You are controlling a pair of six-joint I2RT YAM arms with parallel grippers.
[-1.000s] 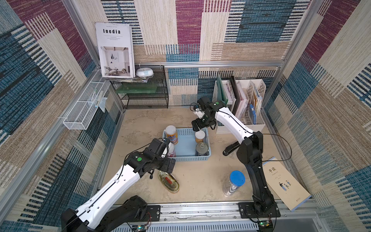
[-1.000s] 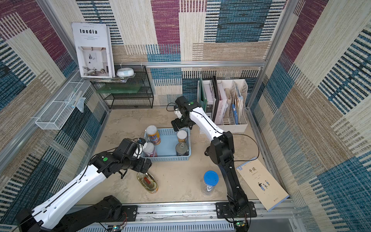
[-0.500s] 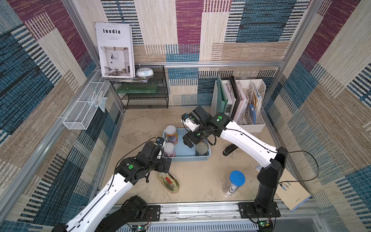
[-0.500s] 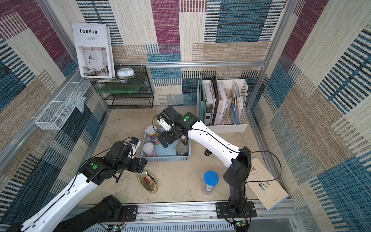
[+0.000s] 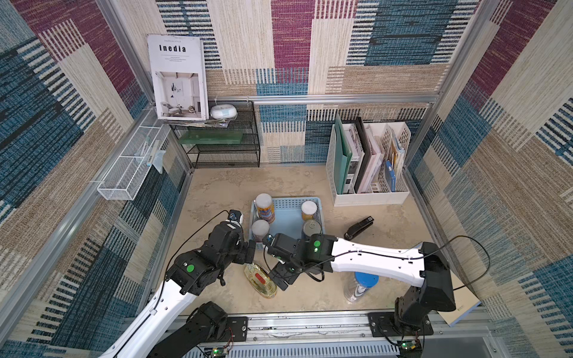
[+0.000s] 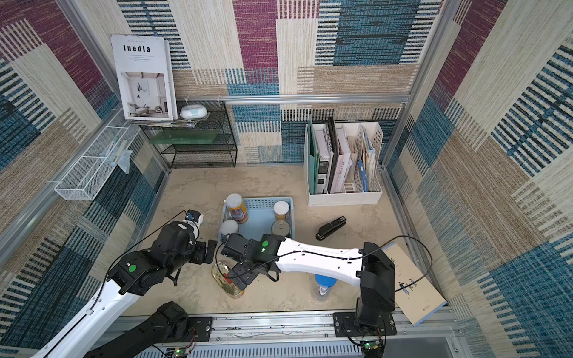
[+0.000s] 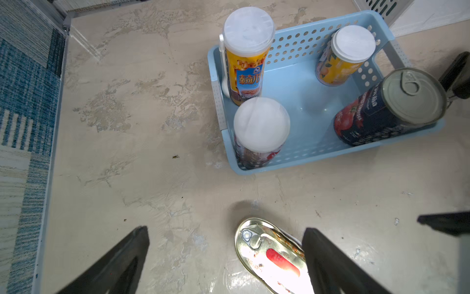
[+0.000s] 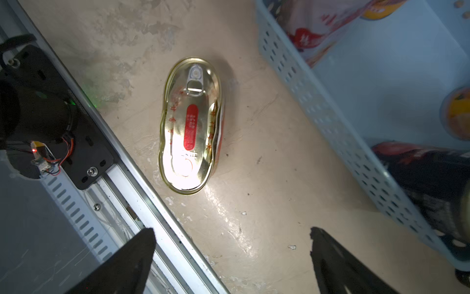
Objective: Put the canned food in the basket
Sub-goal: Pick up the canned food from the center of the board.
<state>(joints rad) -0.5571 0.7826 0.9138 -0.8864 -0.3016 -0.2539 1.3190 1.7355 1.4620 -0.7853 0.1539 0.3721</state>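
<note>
In both top views the basket (image 5: 288,203) is seen on the desk (image 5: 217,192), and the oval gold tin (image 5: 260,280) is seen outside it. The tin lies between the left end effector (image 5: 250,251) and the right end effector (image 5: 278,278), close to both.

In the left wrist view the labels are shown: the orange-blue can (image 7: 246,66), the pink can (image 7: 259,127), the yellow can (image 7: 343,58) and the dark pull-tab can (image 7: 391,107) are seen inside the basket, ahead of the left end effector. Its fingers (image 7: 122,257) are spread wide and empty; the tin is partly hidden by one.

In the right wrist view the whole tin is shown, ahead of the released, empty right end effector and apart from it.
</note>
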